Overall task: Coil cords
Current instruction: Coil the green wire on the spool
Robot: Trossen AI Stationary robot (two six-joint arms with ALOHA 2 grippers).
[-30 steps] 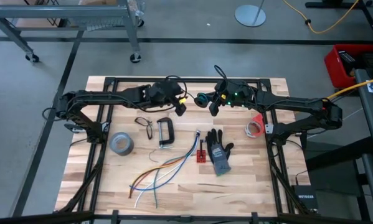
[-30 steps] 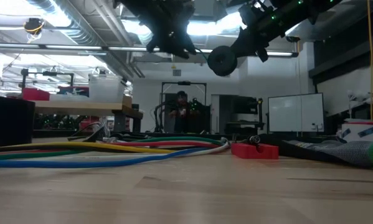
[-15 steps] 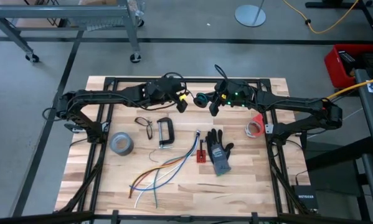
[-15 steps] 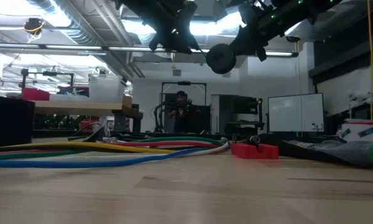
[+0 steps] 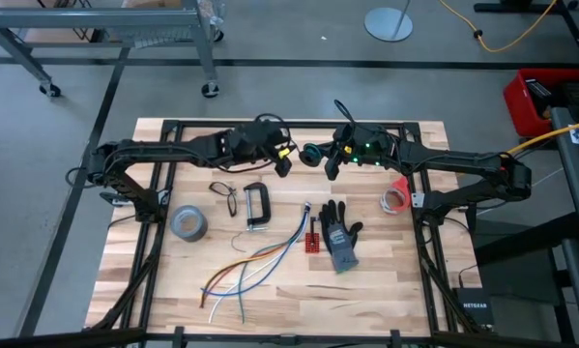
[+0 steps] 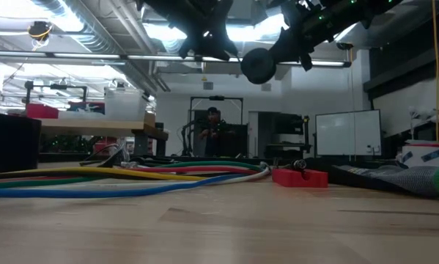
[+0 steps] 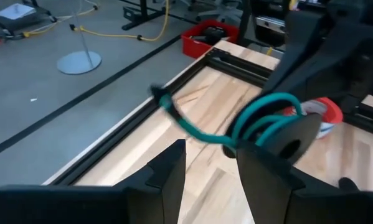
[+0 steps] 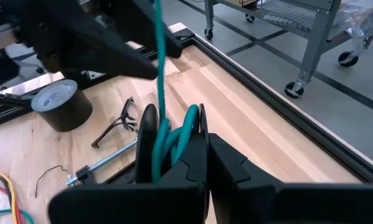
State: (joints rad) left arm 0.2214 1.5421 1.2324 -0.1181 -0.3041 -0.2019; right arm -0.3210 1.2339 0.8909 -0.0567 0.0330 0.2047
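We see the teal cord [image 8: 174,140], coiled and pinched in the shut right end effector [image 5: 330,166] above the desk's [image 5: 386,290] far edge, its tail running toward the left end effector [image 5: 281,162], which stands spread just beside it.

A grey tape roll [image 5: 188,223], C-clamp [image 5: 255,206], glove [image 5: 339,235] and loose coloured wires [image 5: 255,266] lie on the table [image 5: 386,290].

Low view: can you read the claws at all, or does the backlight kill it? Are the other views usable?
Low view: ceiling lights sit right behind the arms, so the left claw, right claw and cord are bare silhouettes. High view: even light, no glare on the table. Right wrist view: cord evenly lit in the shut right claw.
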